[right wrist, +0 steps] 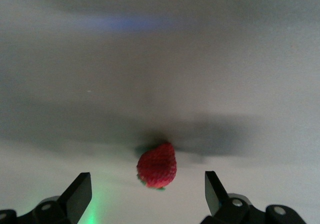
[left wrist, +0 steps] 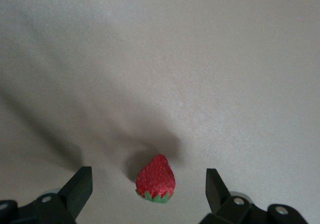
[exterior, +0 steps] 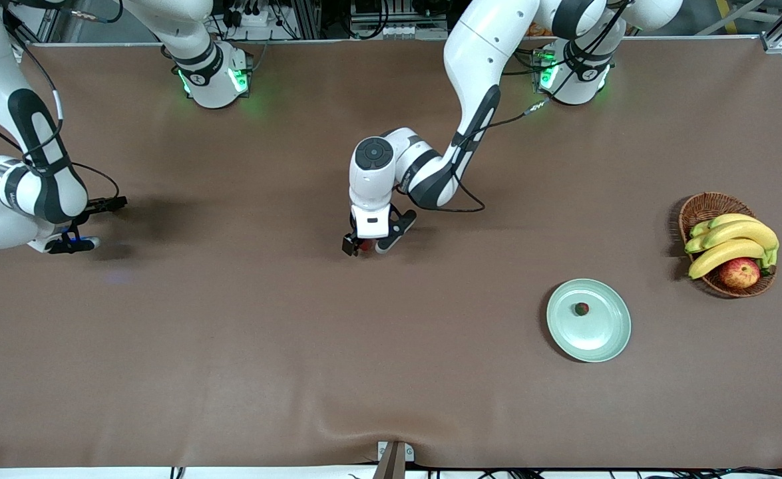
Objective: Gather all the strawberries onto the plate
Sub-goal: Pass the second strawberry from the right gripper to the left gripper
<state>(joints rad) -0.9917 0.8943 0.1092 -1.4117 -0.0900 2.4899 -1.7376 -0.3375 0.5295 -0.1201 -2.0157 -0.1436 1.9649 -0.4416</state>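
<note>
We have both hands spread wide, the left hand (left wrist: pixel 147 186) straddling a small red green-capped strawberry (left wrist: pixel 155 179) and the right hand (right wrist: pixel 145 186) another red strawberry (right wrist: pixel 157 165), so a skewed closing could squirt either berry across the brown tabletop (exterior: pixel 231 346).

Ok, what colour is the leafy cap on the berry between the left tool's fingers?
Green, on the small red strawberry; clearest in the left wrist view.

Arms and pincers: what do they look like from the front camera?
Both arms have glossy white shells with black joint bands, thin black cables along them and green-lit bases. The left pincer and right pincer have black fingers; a round dark cap sits above the left one.
</note>
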